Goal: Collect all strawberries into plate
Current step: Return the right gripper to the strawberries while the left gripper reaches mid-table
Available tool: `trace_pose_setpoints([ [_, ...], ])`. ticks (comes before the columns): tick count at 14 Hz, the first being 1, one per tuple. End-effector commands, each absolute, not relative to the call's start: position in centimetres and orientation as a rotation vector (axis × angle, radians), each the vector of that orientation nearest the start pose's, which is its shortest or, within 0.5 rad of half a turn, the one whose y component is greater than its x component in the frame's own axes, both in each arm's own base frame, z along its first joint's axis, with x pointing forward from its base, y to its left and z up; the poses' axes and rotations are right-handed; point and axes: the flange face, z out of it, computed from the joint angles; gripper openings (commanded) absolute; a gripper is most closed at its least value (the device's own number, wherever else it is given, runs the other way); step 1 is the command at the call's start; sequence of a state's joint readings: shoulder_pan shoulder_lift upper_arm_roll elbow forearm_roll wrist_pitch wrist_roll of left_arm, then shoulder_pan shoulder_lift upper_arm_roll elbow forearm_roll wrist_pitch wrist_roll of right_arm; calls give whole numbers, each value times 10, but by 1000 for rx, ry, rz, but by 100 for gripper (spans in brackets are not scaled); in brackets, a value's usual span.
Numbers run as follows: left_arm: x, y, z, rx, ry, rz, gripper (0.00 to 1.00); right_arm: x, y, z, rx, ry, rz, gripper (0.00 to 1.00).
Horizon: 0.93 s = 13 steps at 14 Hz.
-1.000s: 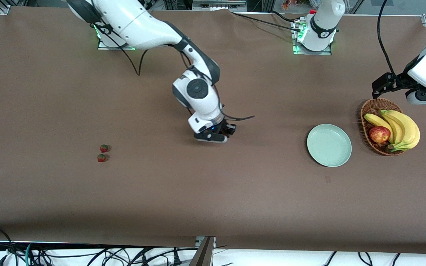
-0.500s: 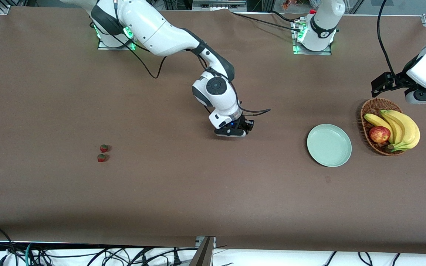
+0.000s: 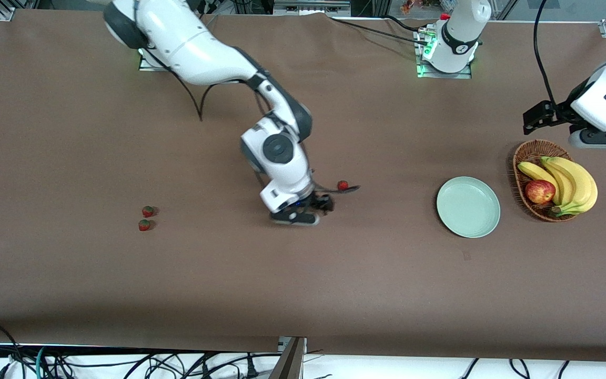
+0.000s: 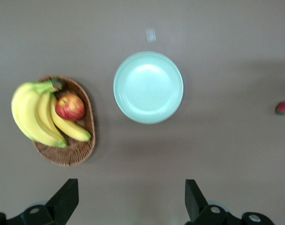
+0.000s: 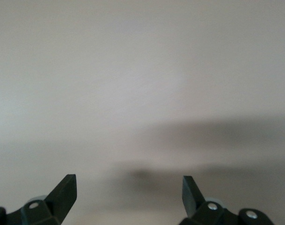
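With both the right gripper (image 3: 303, 215) at frame centre and the idle left gripper (image 3: 537, 117) at upper right spread empty-fingered, one strawberry (image 3: 342, 185) lay mid-worktop short of the empty plate (image 3: 468, 207), two strawberries (image 3: 146, 218) at centre-left, so it risked rolling away.

2 white arms, black joints, black cables

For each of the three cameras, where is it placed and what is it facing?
Front view: high across the table, facing both arms, the open right claw and the open left claw.
Left wrist view: looks down past its fingers at the pale mint-green round plate.
Right wrist view: its fingers over bare brown cloth.
Shared: front and left wrist views both show the plate.
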<state>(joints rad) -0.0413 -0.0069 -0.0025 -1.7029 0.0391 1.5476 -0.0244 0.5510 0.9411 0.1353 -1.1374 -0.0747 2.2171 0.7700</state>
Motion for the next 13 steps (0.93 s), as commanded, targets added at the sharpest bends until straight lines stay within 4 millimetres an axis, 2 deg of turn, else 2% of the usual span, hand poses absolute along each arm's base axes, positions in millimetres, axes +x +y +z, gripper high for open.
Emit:
trace_pose_setpoints([
  [1,553,-46,524,-3121,111,444,100,652,385,272,-3134,62,55,100],
  [3,559,-80,475,-3089,181,635,100,672,314,265,-3210,79,180,100],
  [4,563,-106,449,-3070,246,688,100,677,289,263,-3236,70,236,100],
  [7,586,-153,369,-3099,274,673,100,691,210,247,-3322,-44,355,100],
  [8,594,-181,342,-3156,242,609,100,693,183,240,-3343,-49,384,100],
  [9,601,-213,301,-3184,160,518,100,693,162,234,-3354,-69,415,100],
  [10,598,-240,270,-3185,79,495,100,692,146,233,-3355,-83,436,100],
  [12,581,-291,268,-3166,8,472,100,688,117,231,-3340,-79,469,100],
  [13,581,-302,261,-3183,-36,449,100,686,104,228,-3331,-72,465,100],
])
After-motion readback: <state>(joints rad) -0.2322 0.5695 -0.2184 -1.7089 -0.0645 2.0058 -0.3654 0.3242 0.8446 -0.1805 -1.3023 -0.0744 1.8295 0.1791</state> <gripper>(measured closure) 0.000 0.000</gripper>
